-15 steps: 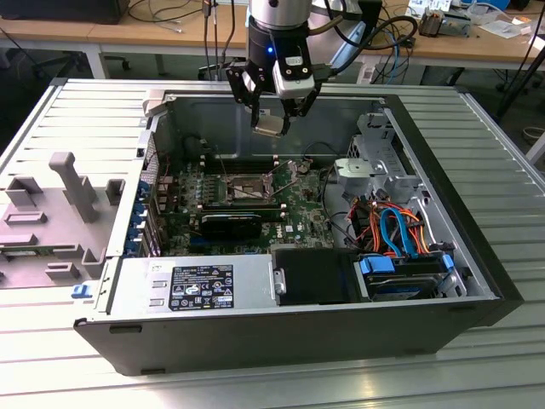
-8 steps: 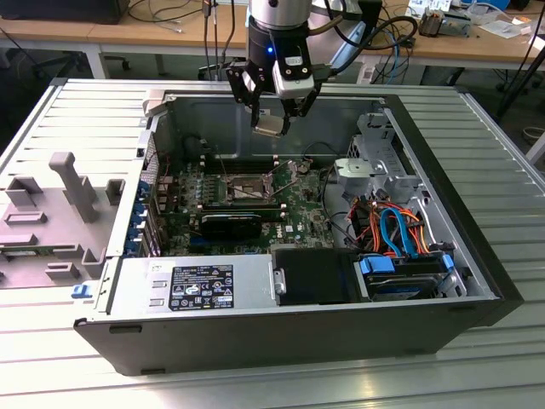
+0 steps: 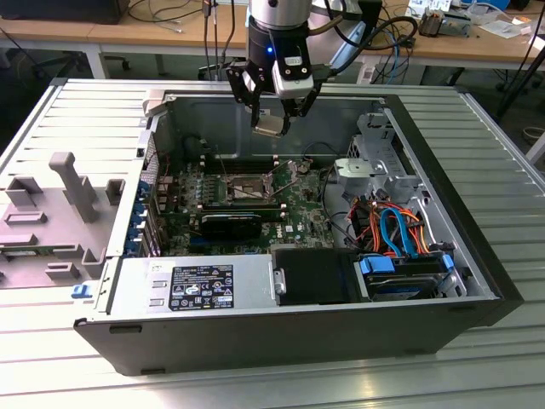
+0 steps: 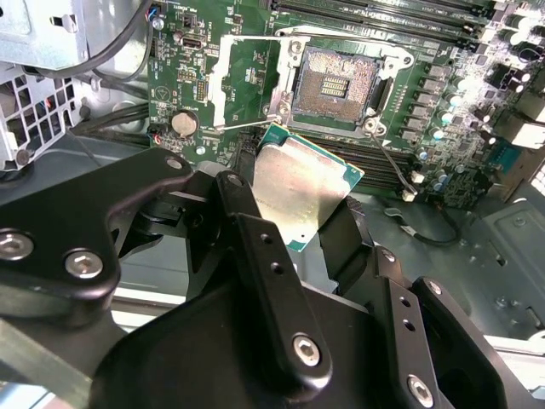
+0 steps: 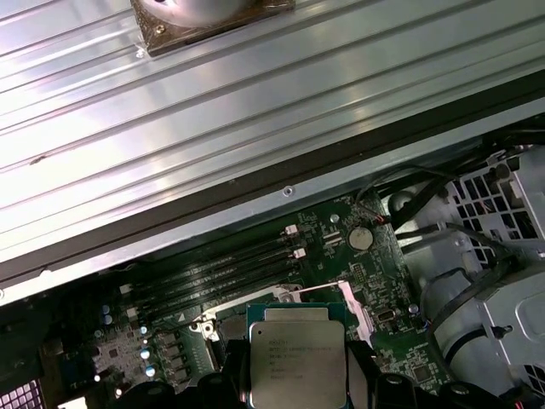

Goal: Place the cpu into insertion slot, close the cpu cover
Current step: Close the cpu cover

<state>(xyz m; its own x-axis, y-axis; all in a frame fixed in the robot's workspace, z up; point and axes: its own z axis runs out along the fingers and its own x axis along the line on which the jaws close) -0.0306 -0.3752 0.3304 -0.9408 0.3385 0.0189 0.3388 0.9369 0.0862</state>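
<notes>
My gripper hangs over the open computer case, shut on the cpu, a thin silver square with a green edge. The second wrist view shows the cpu clamped between the black fingers, tilted, just short of the insertion slot. The slot lies bare, with a dark pin field and a silvery rim. The cpu cover is swung open beside it, its lever wire loose. In the exterior view the insertion slot sits on the motherboard well below the gripper. The first wrist view shows the cpu face on.
Long black memory slots run beside the socket. A grey drive cage and orange and blue cables fill the exterior view's right of the case. The power supply lies along the near wall. A grey fixture stands outside the case.
</notes>
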